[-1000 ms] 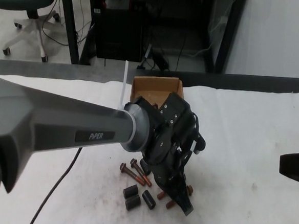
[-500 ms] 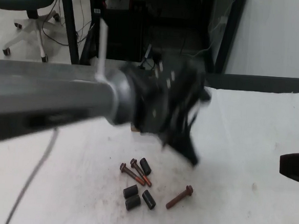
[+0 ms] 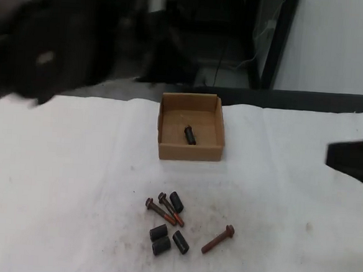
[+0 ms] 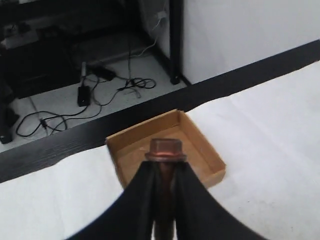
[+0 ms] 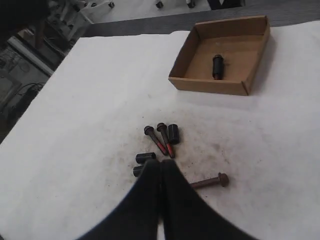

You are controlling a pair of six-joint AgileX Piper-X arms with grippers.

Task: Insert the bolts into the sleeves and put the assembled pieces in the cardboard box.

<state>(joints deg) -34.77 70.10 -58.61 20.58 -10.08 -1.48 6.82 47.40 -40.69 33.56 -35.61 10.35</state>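
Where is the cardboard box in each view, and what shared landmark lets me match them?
High view: cardboard box mid-bench, beyond the scattered bolts.
Left wrist view: box just beyond the bolt held in the left pincer.
Right wrist view: box beyond the same scattered bolts.
Shared landmark: dark strip right behind the box.

Left claw and right claw have tapering black fingers.

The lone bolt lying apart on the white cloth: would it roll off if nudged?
Probably not far. The lone bolt has a head wider than its shank, so it would likely curve around rather than roll straight. The white cloth looks soft, which should slow it. Being rusty-looking metal, it is probably stiff and fairly heavy.
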